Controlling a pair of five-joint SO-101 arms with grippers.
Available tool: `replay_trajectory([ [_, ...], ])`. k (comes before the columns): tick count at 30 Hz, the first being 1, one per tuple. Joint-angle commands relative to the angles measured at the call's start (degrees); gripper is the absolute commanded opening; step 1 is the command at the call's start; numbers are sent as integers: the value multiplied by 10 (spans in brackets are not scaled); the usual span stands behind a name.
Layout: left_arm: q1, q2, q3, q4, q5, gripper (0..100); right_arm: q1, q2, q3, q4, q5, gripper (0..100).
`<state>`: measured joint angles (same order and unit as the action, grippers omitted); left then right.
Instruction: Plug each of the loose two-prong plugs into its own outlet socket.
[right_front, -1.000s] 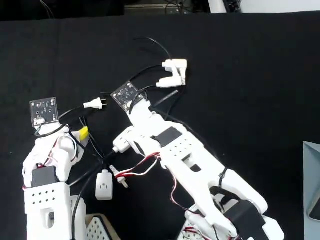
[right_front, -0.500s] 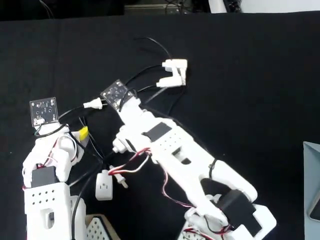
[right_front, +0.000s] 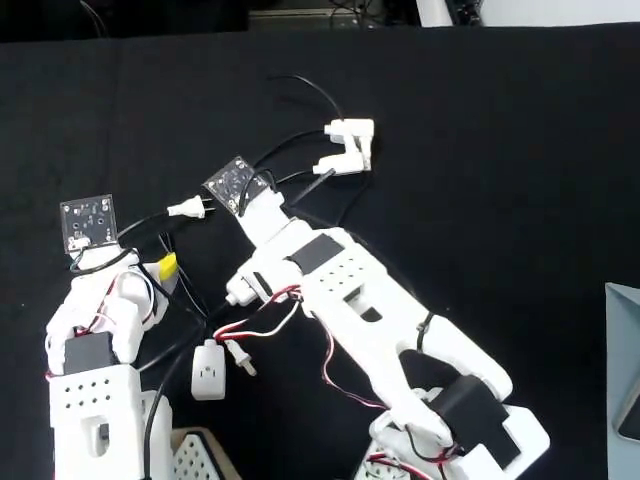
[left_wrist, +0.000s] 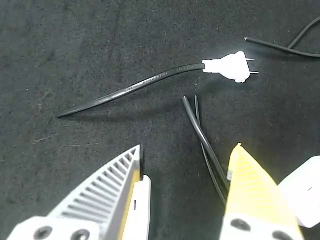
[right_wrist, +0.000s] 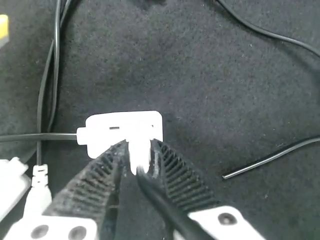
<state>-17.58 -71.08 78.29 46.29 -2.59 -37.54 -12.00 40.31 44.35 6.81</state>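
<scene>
Right claw clamped on white corded fitting; left claw apart, loose plug ahead, black cloth around it.

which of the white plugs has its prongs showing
The loose plug lying on the black cloth ahead of the open left tool: both prongs are bare. The held plug, clamped in the right tool, sits against a socket, its prongs hidden.

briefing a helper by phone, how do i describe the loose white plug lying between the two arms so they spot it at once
On the black table, look in the gap between the two arms, ahead of the left gripper. There lies a white two-prong plug on a black cord, alone with bare prongs, unlike the white pair clustered farther back.
</scene>
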Motion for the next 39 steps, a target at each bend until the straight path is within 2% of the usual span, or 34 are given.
replay_trajectory([
  [1, -7, -8, -1, -14, 4, 281, 14, 0, -27, 4, 3, 11],
  [16, -7, -8, -1, -14, 4, 281, 23, 32, -36, -10, -14, 11],
  [23, -7, -8, -1, -14, 3, 281, 23, 58, -72, 40, -21, 11],
  [30, -7, -8, -1, -14, 3, 281, 8, 60, -68, 40, -46, 11],
  [39, -7, -8, -1, -14, 3, 281, -5, 60, -15, -13, -45, 11],
])
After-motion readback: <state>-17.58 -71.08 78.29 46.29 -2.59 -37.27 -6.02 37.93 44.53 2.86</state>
